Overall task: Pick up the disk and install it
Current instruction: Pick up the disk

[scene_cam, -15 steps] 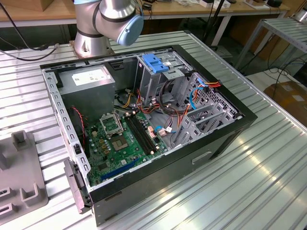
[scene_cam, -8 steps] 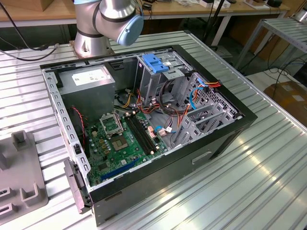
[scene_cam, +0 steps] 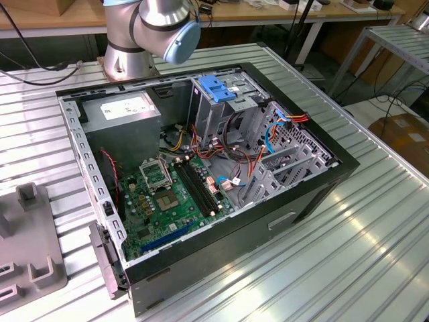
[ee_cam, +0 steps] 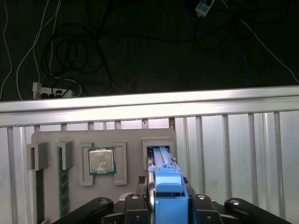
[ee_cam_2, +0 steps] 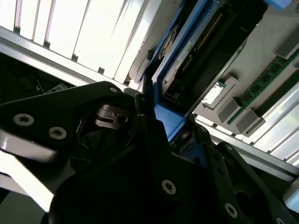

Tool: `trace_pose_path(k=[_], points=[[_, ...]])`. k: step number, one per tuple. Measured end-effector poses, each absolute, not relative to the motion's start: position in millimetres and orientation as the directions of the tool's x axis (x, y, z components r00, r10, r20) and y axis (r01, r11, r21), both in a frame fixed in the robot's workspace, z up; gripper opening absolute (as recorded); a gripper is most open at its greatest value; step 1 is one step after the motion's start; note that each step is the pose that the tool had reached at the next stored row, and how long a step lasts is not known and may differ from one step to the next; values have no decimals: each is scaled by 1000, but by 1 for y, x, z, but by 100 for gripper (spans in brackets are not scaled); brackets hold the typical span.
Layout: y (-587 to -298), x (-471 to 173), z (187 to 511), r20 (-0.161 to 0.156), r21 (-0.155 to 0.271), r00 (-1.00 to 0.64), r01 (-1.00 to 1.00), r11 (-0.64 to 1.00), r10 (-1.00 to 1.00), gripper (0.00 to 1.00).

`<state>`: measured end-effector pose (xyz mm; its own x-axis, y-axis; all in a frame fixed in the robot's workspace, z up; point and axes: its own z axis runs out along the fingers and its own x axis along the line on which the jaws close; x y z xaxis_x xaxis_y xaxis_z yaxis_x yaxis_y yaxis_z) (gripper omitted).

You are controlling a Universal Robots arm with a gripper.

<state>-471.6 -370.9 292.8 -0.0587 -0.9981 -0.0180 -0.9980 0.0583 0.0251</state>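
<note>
The disk stands on edge in a slot of a grey holder block, its blue rail facing the first wrist camera. My gripper is closing on the disk, with a black finger on each side of the blue rail. In the second wrist view the disk appears edge-on, with blue rails and a connector end, running away from my gripper. In the exterior view the open computer case lies on the table, with a metal drive cage topped by a blue latch.
The holder block also carries a processor chip and memory sticks. It sits at the exterior view's left. The table is slatted aluminium; beyond its edge are dark floor and cables. The arm's base stands behind the case.
</note>
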Motion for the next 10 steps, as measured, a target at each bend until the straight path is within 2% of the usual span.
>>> trace_pose_path(k=[10], points=[[-371, -471, 293, -18, 25, -58, -998, 58, -998, 37]])
